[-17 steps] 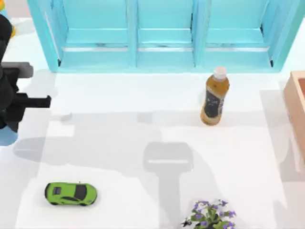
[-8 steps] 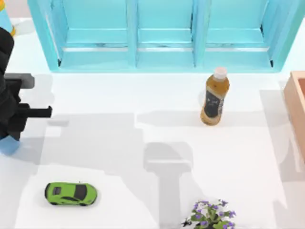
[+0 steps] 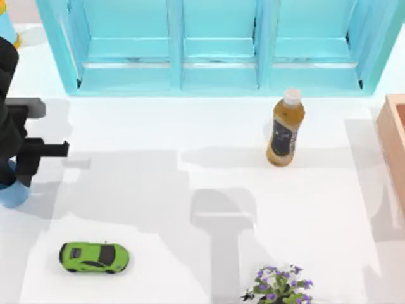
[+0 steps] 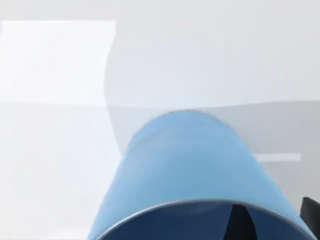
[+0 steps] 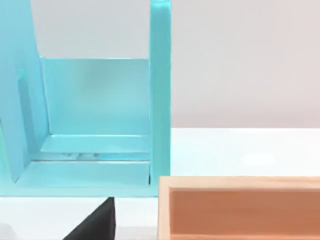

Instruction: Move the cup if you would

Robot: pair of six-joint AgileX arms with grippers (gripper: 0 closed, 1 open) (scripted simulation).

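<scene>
Top view, left hand point(image 3: 14, 180) at table's left edge, on cup point(image 3: 12, 193)

The white table point(image 3: 190, 190) carries a wide turquoise shelf unit point(image 3: 218, 47) with three open bays along its far edge. Just in front of the unit, right of centre, an amber bottle point(image 3: 285, 128) with a white cap stands upright. A wooden box point(image 3: 393, 149) sits at the right edge, partly cut off. A green toy car point(image 3: 93, 257) lies near the left front, and a small purple-flowered plant point(image 3: 278, 286) is at the front edge, right of centre. At the far left edge the blue cup point(image 3: 12, 193) is partly hidden under the left arm; whether it touches the table cannot be told.
</scene>
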